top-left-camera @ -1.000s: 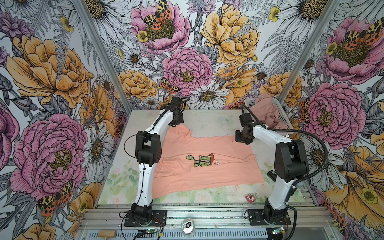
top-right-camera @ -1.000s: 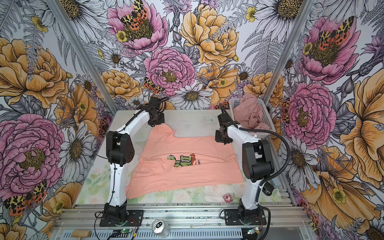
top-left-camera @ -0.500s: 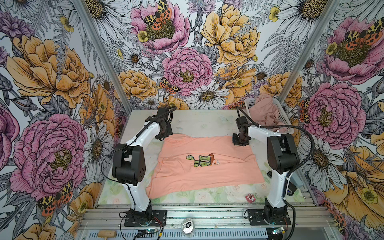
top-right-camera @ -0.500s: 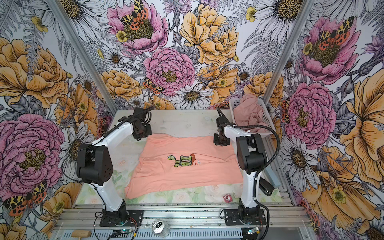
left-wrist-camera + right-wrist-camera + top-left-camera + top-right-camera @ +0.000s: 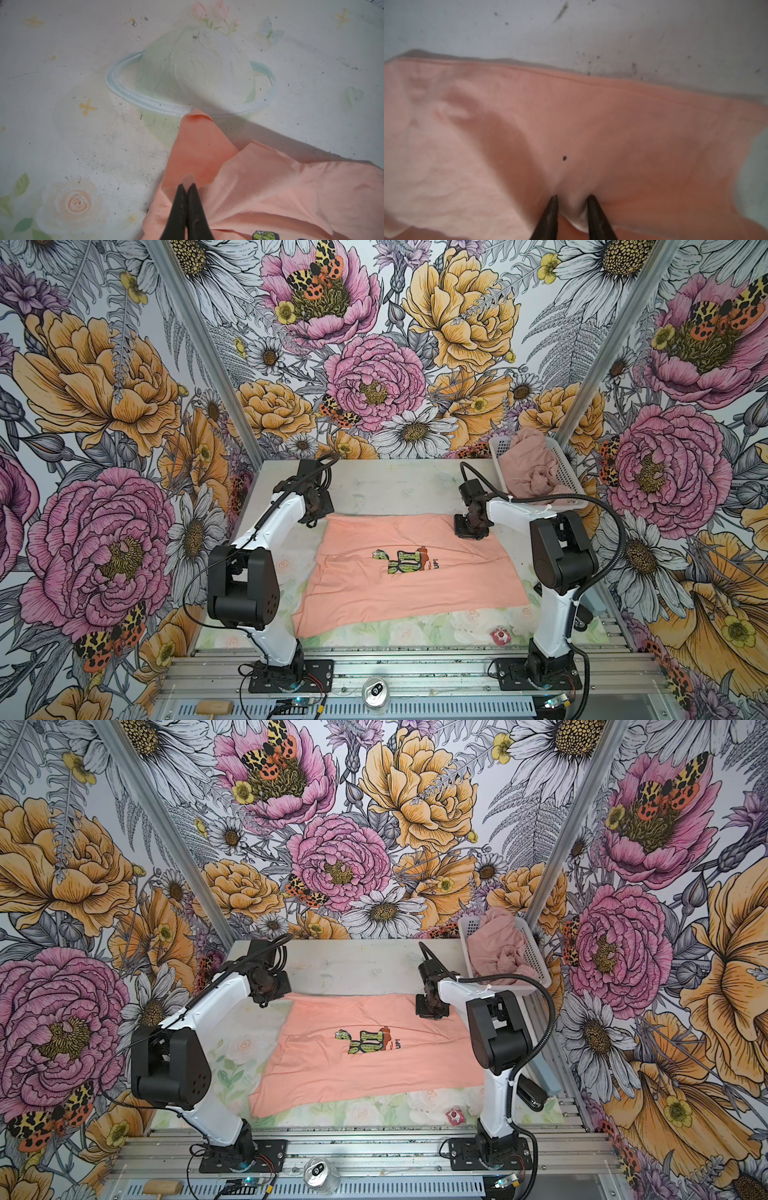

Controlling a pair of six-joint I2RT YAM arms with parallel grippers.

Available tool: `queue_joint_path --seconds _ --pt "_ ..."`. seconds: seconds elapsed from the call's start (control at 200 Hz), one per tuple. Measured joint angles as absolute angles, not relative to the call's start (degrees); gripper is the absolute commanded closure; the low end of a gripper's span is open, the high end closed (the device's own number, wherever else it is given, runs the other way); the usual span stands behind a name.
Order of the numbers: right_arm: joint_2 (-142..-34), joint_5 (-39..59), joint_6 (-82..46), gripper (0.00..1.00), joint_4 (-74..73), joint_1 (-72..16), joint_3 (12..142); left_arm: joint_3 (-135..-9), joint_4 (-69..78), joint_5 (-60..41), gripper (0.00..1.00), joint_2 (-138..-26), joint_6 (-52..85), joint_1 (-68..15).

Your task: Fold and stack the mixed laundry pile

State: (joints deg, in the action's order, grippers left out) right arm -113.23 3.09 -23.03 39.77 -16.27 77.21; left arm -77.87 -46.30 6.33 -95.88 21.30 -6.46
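The peach-orange T-shirt (image 5: 407,589) (image 5: 365,1073) lies spread on the table in both top views, chest graphic (image 5: 401,562) facing up. My left gripper (image 5: 314,522) (image 5: 188,184) is at its far left corner, shut, with a bit of the cloth (image 5: 270,187) pinched at the tips. My right gripper (image 5: 469,533) (image 5: 572,197) presses down near the far right edge. Its jaws stand a little apart, and a ridge of the T-shirt (image 5: 571,124) bulges between them. The dusty-pink garment (image 5: 528,472) (image 5: 496,952) lies crumpled in the basket.
The white perforated basket (image 5: 566,472) stands at the table's back right corner. A small red object (image 5: 500,635) lies near the front right. A can (image 5: 375,693) and a wooden mallet (image 5: 214,707) rest on the frame in front. Bare mat (image 5: 395,485) stretches behind the shirt.
My left gripper swung from the back middle out to the left and down. The shirt's far left corner now reaches less far back. My right gripper's jaws narrowed.
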Motion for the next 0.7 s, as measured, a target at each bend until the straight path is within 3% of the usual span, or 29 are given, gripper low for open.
queue_joint_path --seconds 0.355,0.696 --pt "-114.34 -1.48 -22.63 0.65 41.78 -7.11 91.90 -77.87 -46.02 5.52 1.00 -95.88 21.30 -6.76" --pt "-121.84 -2.81 -22.65 0.65 42.13 -6.02 92.47 -77.87 -46.02 5.50 1.00 -95.90 21.30 -7.01"
